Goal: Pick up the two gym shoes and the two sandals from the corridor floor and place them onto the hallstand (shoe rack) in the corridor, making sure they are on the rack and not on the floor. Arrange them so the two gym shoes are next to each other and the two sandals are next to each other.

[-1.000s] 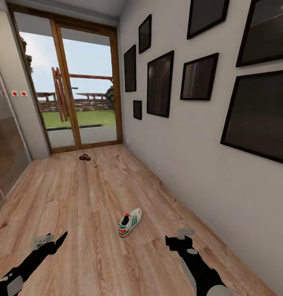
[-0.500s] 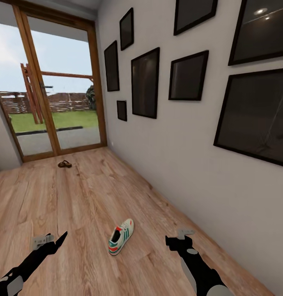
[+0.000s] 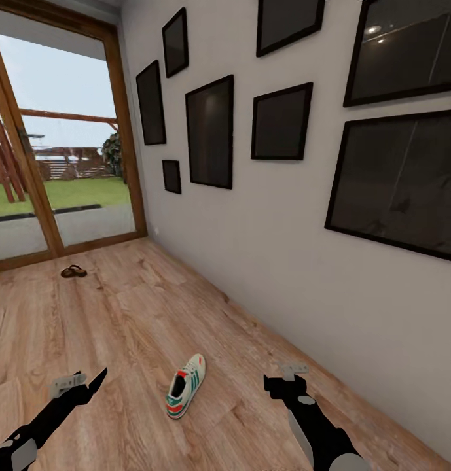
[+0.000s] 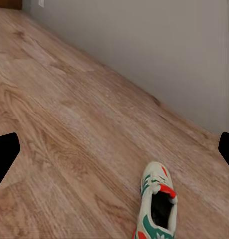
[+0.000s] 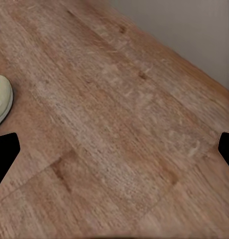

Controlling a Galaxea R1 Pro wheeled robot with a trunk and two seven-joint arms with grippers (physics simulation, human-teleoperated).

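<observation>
gym shoe (image 3: pixel 185 386): cream, green stripes, red tongue, on corridor floor (image 3: pixel 120 327) between left tool (image 3: pixel 74 384) and right tool (image 3: pixel 287 376) | sandal (image 3: pixel 73 271): dark brown, far ahead near glass door (image 3: pixel 61 150) | both tools spread open, empty

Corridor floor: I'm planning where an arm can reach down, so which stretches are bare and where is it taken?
The corridor floor is bare between the sneaker and the sandal by the glass door, and along the picture wall. The only occupied spot nearby is the sneaker, lying between the two end effectors.
</observation>
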